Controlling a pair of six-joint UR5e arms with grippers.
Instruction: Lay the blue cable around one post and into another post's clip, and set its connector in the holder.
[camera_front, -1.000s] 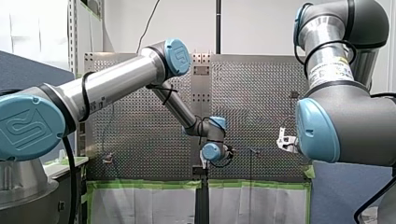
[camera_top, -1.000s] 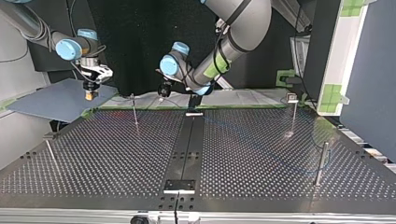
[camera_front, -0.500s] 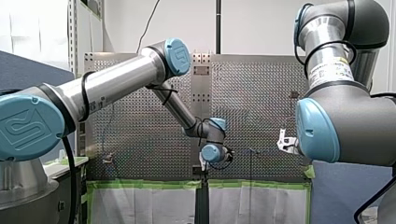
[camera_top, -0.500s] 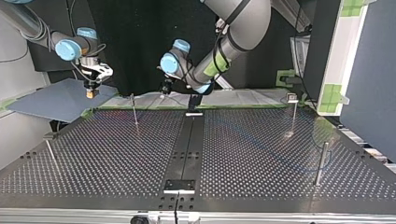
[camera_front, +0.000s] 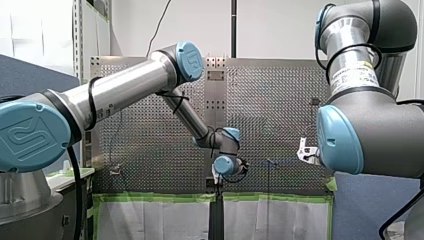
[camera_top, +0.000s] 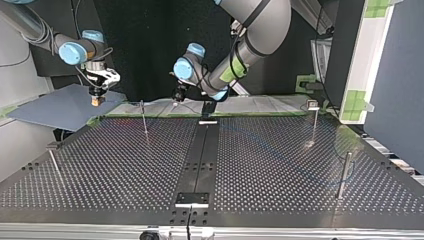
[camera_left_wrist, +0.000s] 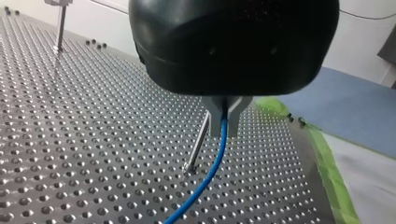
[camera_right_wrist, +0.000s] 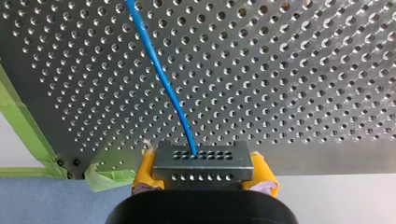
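Blue cable (camera_left_wrist: 212, 168) pinched in my left fingers (camera_left_wrist: 236, 119) beside a thin post (camera_left_wrist: 198, 144); my right fingers (camera_right_wrist: 145, 170) clamp its connector (camera_right_wrist: 203, 163).

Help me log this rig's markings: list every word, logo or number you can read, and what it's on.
"UR", embossed logo: blue joint caps of my left arm, front view.
White label on my right arm: print too small to read.
No other text is readable in any view.

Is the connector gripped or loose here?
Gripped. The right wrist view shows the connector clamped between my right gripper's yellow pads, the cable running from it over the table.
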